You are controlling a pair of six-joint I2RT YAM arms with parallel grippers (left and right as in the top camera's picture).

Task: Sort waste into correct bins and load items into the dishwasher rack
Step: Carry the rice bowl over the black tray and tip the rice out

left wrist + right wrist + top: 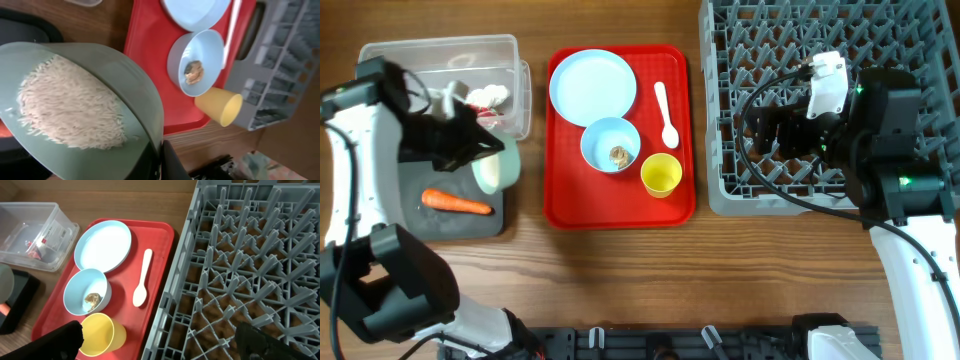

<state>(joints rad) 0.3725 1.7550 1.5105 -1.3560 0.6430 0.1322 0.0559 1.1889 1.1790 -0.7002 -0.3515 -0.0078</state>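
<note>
Overhead: carrot piece (pixel 457 203) lengthwise left-right

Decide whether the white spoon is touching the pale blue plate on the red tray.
Apart. The overhead view shows a strip of bare red tray between the spoon and the plate; the right wrist view agrees.

The left gripper (pixel 485 150) is holding the pale green round bowl (pixel 498 172) by its rim. The clear plastic rectangular tub (pixel 505 50) is lying partly under the left arm (pixel 380 85), its contents blurring together. The small brown scrap (pixel 619 154) is looking perhaps like food, too small to tell. The right gripper (pixel 157 330) is showing only dark fingers (pixel 55 340), running off the bottom edge.
</note>
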